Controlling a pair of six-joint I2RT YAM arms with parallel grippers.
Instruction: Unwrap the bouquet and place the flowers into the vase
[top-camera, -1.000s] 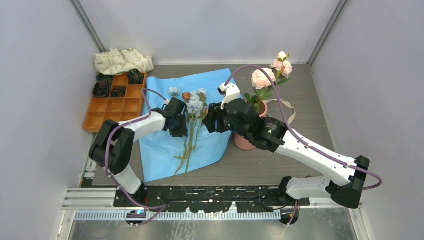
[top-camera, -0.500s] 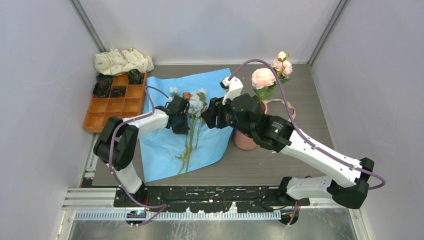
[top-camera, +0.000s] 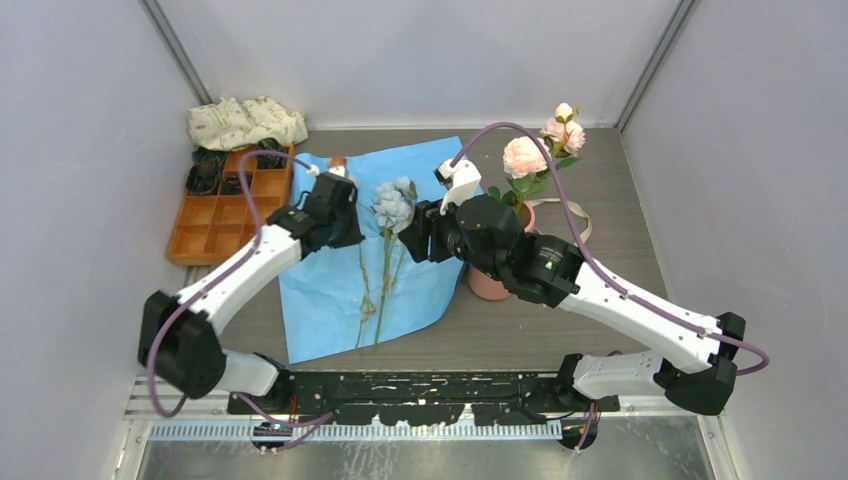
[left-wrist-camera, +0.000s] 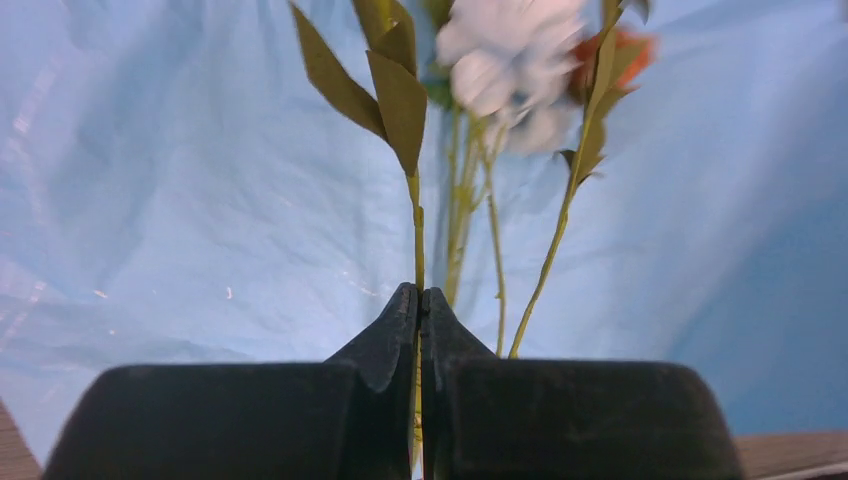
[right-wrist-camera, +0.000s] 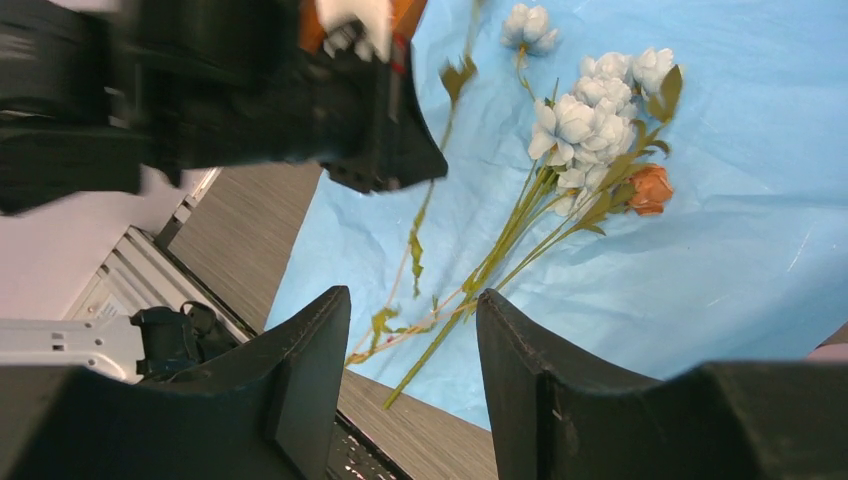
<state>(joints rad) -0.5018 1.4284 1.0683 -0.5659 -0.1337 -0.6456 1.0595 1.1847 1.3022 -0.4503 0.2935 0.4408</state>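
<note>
Blue paper (top-camera: 320, 290) carries the flowers (top-camera: 392, 207), blooms towards 12 o'clock; the vase (top-camera: 487, 284), at their 3 o'clock, is largely hidden behind the right arm (top-camera: 600, 295). Left gripper (left-wrist-camera: 420, 295) is clamped tight on one thin stem (left-wrist-camera: 417, 230), blooms beyond it blurred. Right gripper (right-wrist-camera: 412, 300) gapes, empty, above them.

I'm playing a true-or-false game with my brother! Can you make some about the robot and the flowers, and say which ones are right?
The left pincer is shut on a thin green stem. True.
The right pincer holds a flower. False: it is open, holding nothing.
The vase is empty. False: pink flowers stand in it.
Pale blue flowers lie on the blue paper. True.
</note>
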